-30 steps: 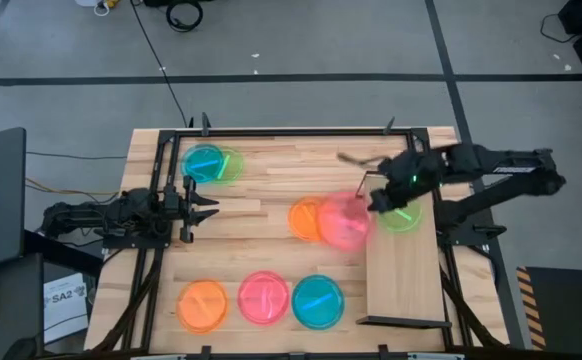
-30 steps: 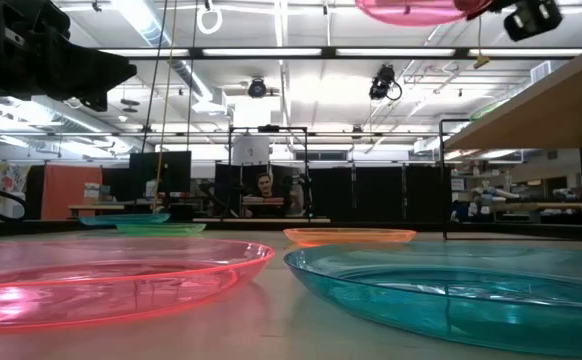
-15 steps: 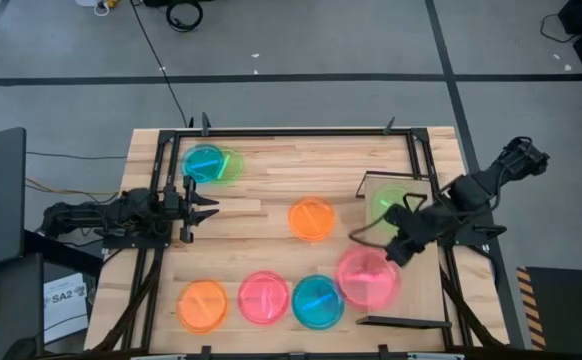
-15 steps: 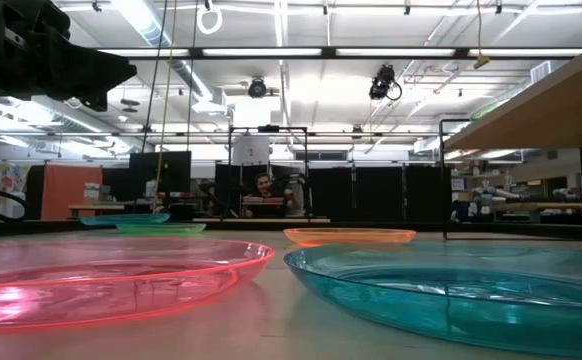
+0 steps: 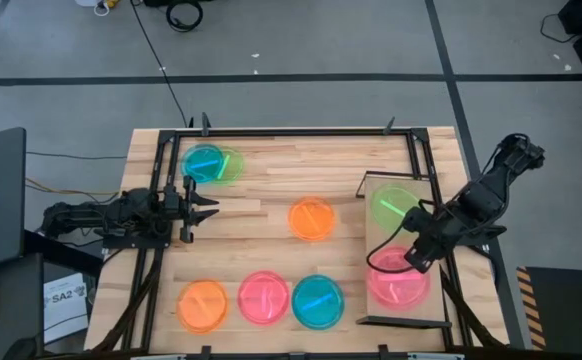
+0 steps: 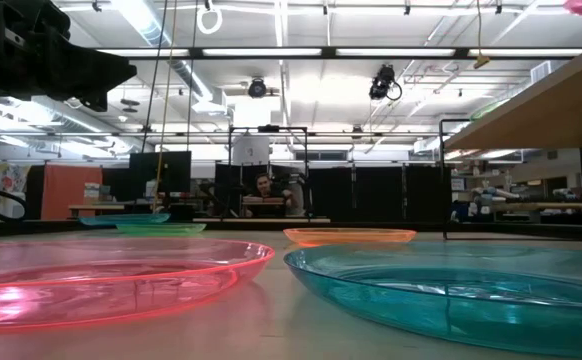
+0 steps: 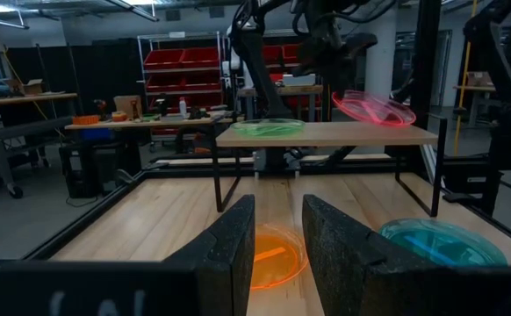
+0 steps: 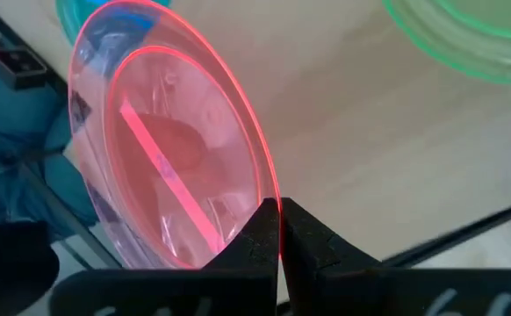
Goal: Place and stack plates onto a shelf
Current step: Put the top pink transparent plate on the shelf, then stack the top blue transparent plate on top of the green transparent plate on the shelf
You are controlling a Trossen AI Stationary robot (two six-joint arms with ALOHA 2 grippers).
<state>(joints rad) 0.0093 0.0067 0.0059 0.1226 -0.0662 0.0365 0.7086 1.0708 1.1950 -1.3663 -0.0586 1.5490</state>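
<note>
Beside held pink plate [image 5: 399, 282] — green plate [image 5: 396, 208] on shelf [image 5: 386, 305].

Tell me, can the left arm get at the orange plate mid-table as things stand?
Probably yes. The left tool is open, holds nothing, and points across bare wood at the orange plate; nothing lies between. The right tool is busy over the shelf.

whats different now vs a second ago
The right gripper, still shut on the pink plate, carried it from beside the orange plate out over the shelf's near end; not let go. The green plate on the shelf, the other plates and the left gripper stayed put.
</note>
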